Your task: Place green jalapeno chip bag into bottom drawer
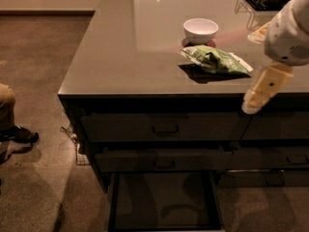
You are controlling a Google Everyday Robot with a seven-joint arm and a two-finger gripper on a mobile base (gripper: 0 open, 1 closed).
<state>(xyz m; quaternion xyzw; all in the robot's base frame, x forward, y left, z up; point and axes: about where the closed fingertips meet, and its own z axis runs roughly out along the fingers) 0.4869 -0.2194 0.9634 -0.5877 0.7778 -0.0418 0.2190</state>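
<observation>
Lying flat on the table [120, 57], the bag [215, 60] sits just in front of the bowl [201, 30], its long axis running from back-left to front-right. By its right end, apart from it, hangs the gripper [264, 90]; it is spread wide open. Below, the drawer [164, 202] stands open.

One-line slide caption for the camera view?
Crinkly green foil chip bag lies on grey countertop by a white bowl; gripper hangs at image right; wide dark bottom drawer open below.
</observation>
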